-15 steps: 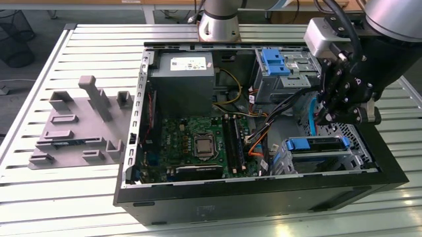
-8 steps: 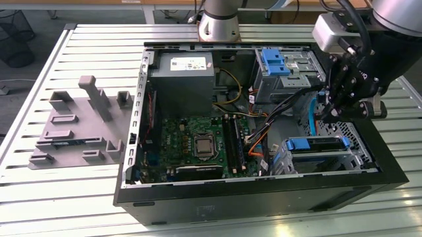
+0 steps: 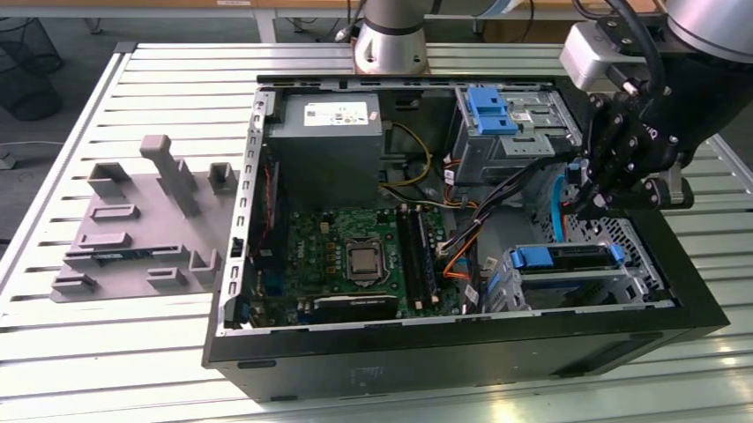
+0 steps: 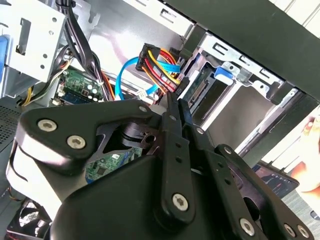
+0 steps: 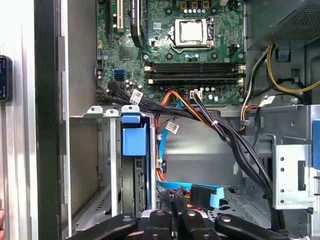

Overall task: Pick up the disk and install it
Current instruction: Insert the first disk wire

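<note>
Black gripper point(image 4: 172, 107) linkage with silver screws takes up the lower half of the second wrist view, and its two slim fingers point(image 4: 181, 112) are pressed flat together with nothing between them. In the exterior view the same gripper point(image 3: 585, 210) hangs at the right of the frame, over the open black computer case point(image 3: 471, 348), just above the silver drive cage point(image 3: 612, 286) in the lower right corner.

The disk point(image 3: 562, 257) already sits in that cage, standing on edge so you mostly see its blue plastic bracket and a dark sliver of the drive body. In the first wrist view the disk point(image 5: 135, 150) shows as a blue tab over a thin dark edge, left of centre.

Also in the case: green motherboard point(image 3: 353, 256), grey power supply box point(image 3: 324, 141), bundled black cables point(image 5: 225, 132), blue data cable point(image 5: 192, 190).
</note>
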{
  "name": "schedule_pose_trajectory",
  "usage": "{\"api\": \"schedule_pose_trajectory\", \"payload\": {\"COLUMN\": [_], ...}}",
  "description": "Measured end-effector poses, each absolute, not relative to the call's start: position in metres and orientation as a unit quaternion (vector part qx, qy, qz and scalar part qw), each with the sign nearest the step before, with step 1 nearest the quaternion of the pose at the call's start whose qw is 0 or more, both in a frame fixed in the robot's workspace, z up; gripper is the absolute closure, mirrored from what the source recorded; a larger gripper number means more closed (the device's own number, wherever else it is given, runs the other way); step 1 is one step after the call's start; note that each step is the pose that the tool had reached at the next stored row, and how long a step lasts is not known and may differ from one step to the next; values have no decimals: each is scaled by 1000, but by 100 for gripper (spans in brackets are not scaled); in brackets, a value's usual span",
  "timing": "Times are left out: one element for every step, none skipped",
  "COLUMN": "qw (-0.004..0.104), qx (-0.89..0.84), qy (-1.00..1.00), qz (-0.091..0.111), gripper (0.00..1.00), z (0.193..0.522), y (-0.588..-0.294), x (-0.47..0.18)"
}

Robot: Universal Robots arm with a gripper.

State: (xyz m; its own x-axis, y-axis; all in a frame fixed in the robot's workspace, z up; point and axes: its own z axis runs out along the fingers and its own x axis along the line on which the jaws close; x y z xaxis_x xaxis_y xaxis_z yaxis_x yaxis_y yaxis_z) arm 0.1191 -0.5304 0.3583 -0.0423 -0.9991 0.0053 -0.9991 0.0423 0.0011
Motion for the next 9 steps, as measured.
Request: {"api": "schedule_pose_trajectory", "payload": {"qw": [2, 2, 2, 2, 2, 2, 2, 2, 2], "qx": [692, 692, 692, 692, 692, 692, 692, 692, 692], "qy": [-722, -722, -722, -722, -722, -722, -722, -722, -722], "qz": [2, 2, 2, 2, 2, 2, 2, 2, 2], "gripper": [83, 83, 83, 83, 81, 81, 76, 76, 69], "z": [358, 358, 358, 358, 358, 357, 357, 357, 357], "y": [-530, -530, -530, -530, -530, -530, -530, -530, -530], "x": [119, 119, 119, 119, 119, 120, 120, 120, 120]}}
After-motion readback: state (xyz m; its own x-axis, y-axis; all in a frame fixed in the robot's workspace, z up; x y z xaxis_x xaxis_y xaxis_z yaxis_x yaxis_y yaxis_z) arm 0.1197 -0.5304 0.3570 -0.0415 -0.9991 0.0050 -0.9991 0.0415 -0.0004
